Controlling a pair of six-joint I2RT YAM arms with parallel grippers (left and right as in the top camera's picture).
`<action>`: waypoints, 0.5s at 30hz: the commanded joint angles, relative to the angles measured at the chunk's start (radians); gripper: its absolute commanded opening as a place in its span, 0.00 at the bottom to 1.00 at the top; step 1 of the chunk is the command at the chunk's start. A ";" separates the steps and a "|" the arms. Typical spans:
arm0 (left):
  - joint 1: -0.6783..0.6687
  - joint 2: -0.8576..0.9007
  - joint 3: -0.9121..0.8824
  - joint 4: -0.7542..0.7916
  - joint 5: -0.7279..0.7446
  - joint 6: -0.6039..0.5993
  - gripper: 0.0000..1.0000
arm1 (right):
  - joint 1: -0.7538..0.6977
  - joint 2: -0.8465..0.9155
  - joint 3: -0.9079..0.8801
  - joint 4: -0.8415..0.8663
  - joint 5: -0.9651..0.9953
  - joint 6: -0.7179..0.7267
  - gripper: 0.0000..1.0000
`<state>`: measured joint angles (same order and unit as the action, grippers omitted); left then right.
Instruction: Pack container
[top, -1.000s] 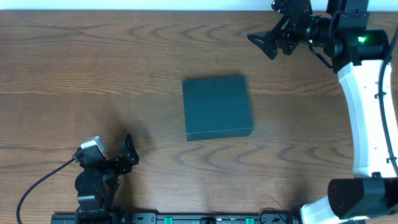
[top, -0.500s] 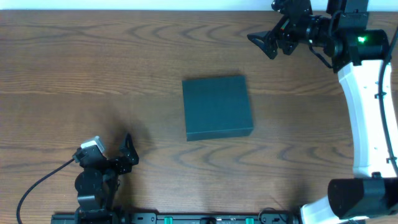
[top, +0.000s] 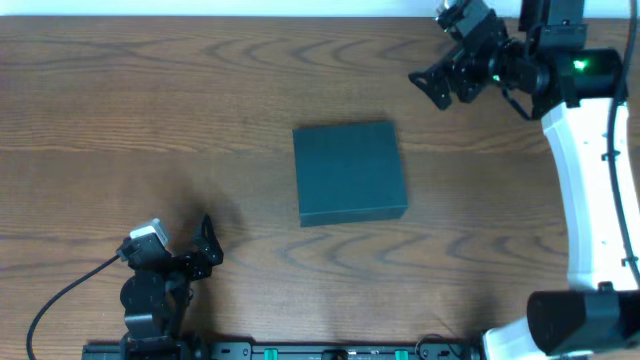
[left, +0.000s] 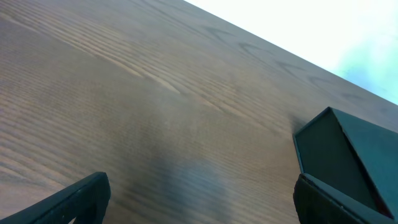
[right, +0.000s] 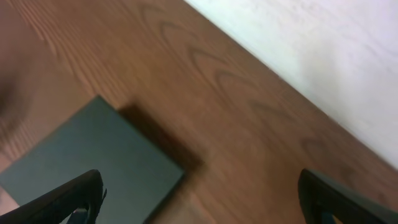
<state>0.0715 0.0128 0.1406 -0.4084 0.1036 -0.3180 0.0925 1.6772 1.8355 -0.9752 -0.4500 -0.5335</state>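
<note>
Closed teal-green container mid-bench, both hands spread and empty.

The dark teal-green container (top: 350, 173) lies flat near the middle of the wooden bench (top: 150, 110), with its lid down. The left hand (top: 210, 243) is at about 8 o'clock from the box and well apart from it, fingers spread and gripping nothing. Its wrist camera catches a corner of the container at 3 o'clock. The right hand (top: 428, 87) is at about 1 o'clock from the box, near the bench's far edge, fingers likewise wide apart and empty. Its wrist view shows the container's top at 7 o'clock.
</note>
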 joint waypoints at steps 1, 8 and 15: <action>0.007 -0.009 -0.021 0.002 -0.010 -0.004 0.95 | 0.050 -0.119 -0.025 -0.004 0.051 -0.062 0.99; 0.007 -0.009 -0.021 0.002 -0.010 -0.004 0.95 | 0.084 -0.399 -0.377 0.228 0.055 -0.137 0.99; 0.007 -0.009 -0.021 0.002 -0.010 -0.004 0.95 | 0.056 -0.781 -0.912 0.431 0.058 -0.137 0.99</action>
<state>0.0723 0.0105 0.1394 -0.4015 0.1032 -0.3180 0.1650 0.9871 1.0435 -0.5556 -0.3981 -0.6559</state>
